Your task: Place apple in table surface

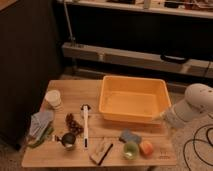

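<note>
The gripper (159, 116) shows only as a pale tip by the table surface's (75, 92) right edge, at the orange bin's (132, 100) near right corner. Its white arm (195, 104) is cut off by the picture's right edge. The dark cluster (72, 121) toward the left near corner is too small to identify.
</note>
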Controlling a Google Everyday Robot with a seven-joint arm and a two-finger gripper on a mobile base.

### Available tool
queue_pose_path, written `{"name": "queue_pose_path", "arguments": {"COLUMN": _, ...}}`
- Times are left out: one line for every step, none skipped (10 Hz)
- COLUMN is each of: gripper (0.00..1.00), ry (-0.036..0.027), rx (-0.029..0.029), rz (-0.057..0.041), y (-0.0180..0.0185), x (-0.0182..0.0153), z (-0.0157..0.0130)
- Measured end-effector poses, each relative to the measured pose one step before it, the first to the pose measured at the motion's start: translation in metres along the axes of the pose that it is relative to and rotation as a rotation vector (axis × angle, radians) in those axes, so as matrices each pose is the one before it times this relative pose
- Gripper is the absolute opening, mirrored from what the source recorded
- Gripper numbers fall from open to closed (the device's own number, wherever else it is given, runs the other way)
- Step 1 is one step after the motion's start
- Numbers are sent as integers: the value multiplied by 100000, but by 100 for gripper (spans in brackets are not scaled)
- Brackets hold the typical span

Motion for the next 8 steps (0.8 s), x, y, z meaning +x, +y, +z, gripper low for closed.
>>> {"name": "queue_pose_path", "arguments": {"gripper": 65, "ry": 1211, "rx": 1252, "rz": 3167, "y": -124, "x": 52, "z": 393}}
{"name": "queue_pose_path", "arguments": {"gripper": 65, "ry": 1456, "rx": 700, "rz": 5619, "y": -95, "x": 213, "z": 400}}
{"name": "queue_pose_path", "arguments": {"gripper": 65, "ry": 1376, "rx": 301, "rz": 4814, "y": 56, "x": 314, "z": 405}}
{"name": "queue_pose_path", "arguments": {"gripper": 65, "ry": 1223, "rx": -214, "rz": 1043, "y": 225, "x": 333, "z": 185}}
{"name": "queue_pose_path", "arguments": {"gripper": 65, "ry": 1327, "rx": -20, "rz": 444, "y": 203, "x": 347, "z": 125}}
{"name": "queue_pose_path", "arguments": {"gripper": 65, "ry": 1328, "rx": 147, "rz": 309, "y": 114, "x": 289, "z": 147}}
{"name": "queue_pose_path", "arguments": {"gripper": 65, "ry": 1568, "rx": 208, "rz": 266, "y": 122, "x": 312, "z": 198}}
{"name": "queue_pose_path", "arguments": {"gripper": 65, "ry": 1161, "rx": 269, "rz": 94, "y": 75, "x": 256, "z": 179}}
